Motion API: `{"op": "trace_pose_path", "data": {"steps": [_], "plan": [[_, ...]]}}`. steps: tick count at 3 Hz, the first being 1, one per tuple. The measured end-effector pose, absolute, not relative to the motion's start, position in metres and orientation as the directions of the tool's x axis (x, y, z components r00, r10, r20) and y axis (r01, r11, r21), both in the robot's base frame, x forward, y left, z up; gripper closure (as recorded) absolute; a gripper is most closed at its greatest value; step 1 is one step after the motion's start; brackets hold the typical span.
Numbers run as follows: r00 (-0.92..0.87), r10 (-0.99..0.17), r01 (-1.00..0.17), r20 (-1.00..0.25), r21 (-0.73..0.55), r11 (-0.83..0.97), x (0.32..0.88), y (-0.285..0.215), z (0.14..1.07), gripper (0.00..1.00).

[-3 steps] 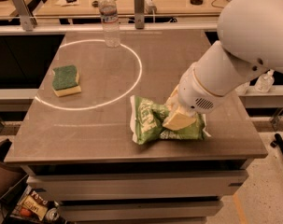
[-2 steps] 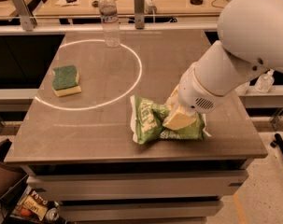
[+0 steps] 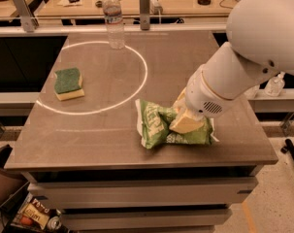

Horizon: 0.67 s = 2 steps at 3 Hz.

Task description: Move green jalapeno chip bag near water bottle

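Note:
The green jalapeno chip bag (image 3: 158, 126) lies crumpled on the brown table near its front right part. My gripper (image 3: 185, 121) comes in from the right on the white arm and presses down onto the right half of the bag, with its cream-coloured fingers (image 3: 184, 124) in the bag's folds. The water bottle (image 3: 113, 19) stands upright at the far edge of the table, left of the middle, far from the bag.
A green-and-yellow sponge (image 3: 69, 83) lies at the left of the table (image 3: 88, 140), on a white circle drawn on the top. A small pump bottle (image 3: 274, 85) stands on a ledge at the right. A bin and clutter sit on the floor at lower left.

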<state>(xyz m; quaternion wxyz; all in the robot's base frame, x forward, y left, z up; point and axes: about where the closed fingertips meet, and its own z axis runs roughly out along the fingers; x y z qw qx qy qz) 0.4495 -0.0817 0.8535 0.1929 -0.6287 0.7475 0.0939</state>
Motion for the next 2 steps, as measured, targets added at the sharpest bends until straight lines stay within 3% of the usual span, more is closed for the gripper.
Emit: {"op": "trace_pose_path", "data": {"steps": [2], "plan": [[-0.135, -0.904, -0.976, -0.406, -0.103, 0.192, 0.4496, -0.0818, 0.8556, 1.00]]}}
